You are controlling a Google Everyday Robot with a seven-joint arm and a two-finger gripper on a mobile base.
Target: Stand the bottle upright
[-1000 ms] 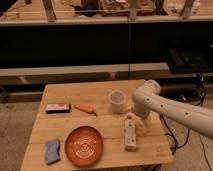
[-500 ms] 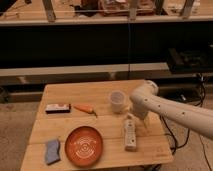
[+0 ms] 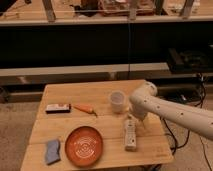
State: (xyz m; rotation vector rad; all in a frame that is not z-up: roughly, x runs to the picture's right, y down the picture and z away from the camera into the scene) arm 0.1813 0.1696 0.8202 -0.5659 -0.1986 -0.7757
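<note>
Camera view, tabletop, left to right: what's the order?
blue sponge → orange plate → cup → bottle. The gripper is at the bottle's far end, so it is left unranked.

A slatted wooden worktop (image 3: 55, 125) stands on speckled floor (image 3: 15, 131) before long, dark shelving (image 3: 75, 69) under warm, dim light. Cables (image 3: 172, 137) trail at right, where the gripper (image 3: 139, 118) hangs low over the worktop.

Warm, dim light falls from above onto my desk (image 3: 60, 127); the shelf (image 3: 75, 70) behind sits in near-black gloom. My pale arm (image 3: 170, 112) catches the most light. My pincer (image 3: 139, 121) hangs shaded under its bend, just beside the bottle (image 3: 130, 134).
</note>
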